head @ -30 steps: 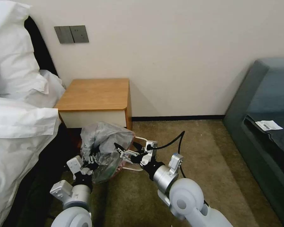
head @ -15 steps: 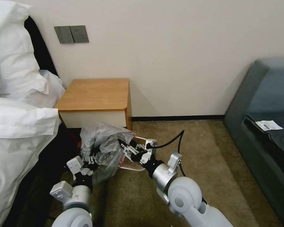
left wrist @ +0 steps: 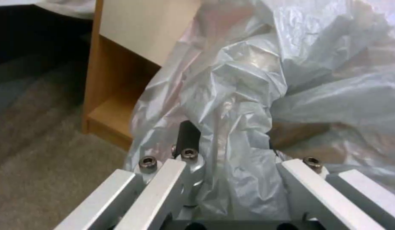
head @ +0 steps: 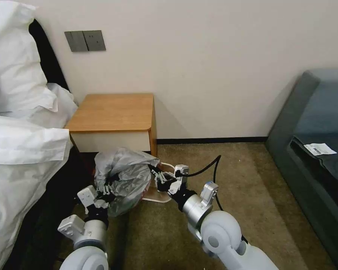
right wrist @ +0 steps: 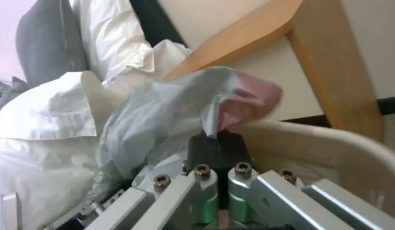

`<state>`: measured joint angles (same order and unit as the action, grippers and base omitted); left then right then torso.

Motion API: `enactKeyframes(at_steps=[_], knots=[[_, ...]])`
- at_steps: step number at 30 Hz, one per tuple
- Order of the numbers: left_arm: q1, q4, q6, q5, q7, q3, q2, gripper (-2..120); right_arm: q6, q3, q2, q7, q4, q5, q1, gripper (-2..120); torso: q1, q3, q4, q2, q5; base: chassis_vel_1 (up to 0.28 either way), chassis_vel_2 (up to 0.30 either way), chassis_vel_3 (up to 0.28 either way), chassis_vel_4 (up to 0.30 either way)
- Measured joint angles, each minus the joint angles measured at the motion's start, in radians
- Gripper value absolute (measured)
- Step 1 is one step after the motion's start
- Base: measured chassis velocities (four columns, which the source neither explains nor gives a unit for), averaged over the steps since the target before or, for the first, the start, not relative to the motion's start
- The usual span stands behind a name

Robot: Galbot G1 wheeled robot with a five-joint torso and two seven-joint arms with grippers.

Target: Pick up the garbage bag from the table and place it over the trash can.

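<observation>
Two grippers hold one bag between them, low in front of the robot. Farthest left in the head view lies white rumpled bedding (head: 22,150) on a bed. Next, the left gripper (head: 108,187) has a fold of the thin, crinkly, translucent grey plastic garbage bag (head: 125,176) pinched in its fingers; in the left wrist view the film bunches up between the metal finger links. The bag billows over the small cream-rimmed plastic trash can (head: 158,200), which stands on the carpet just in front of the orange-brown wooden nightstand table (head: 112,112). The table's top is bare. Right of the bag, the right gripper (head: 158,175) is closed narrowly on the bag's edge, where a pink tint shows through, just beside the bin's rim (right wrist: 317,140).

The bag looks almost weightless, limp and slippery. It will probably fold, slip or tear rather than hold a shape. The opening's edge seems the best place to grip, at opposite sides, to keep the mouth spread. Far right sits a dark grey-green sofa (head: 315,123).
</observation>
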<state>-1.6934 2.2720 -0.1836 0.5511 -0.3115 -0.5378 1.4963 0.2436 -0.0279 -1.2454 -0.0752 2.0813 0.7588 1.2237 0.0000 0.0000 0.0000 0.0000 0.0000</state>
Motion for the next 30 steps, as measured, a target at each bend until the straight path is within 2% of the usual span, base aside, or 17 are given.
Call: enactKeyframes(at_steps=[16, 30], knots=[[0.015, 0.001, 0.002, 0.036, -0.005, -0.019, 0.003, 9, -0.022, 0.079, 0.064, 0.017, 0.049, -0.029, 0.076, 0, 0.0, 0.0, 0.0, 0.0, 0.0, 0.0, 0.0, 0.0, 0.0], [0.046, 0.001, -0.006, 0.089, -0.014, -0.034, -0.003, 9, -0.042, 0.112, 0.08, 0.029, 0.074, -0.079, 0.129, 0, 0.0, 0.0, 0.0, 0.0, 0.0, 0.0, 0.0, 0.0, 0.0]])
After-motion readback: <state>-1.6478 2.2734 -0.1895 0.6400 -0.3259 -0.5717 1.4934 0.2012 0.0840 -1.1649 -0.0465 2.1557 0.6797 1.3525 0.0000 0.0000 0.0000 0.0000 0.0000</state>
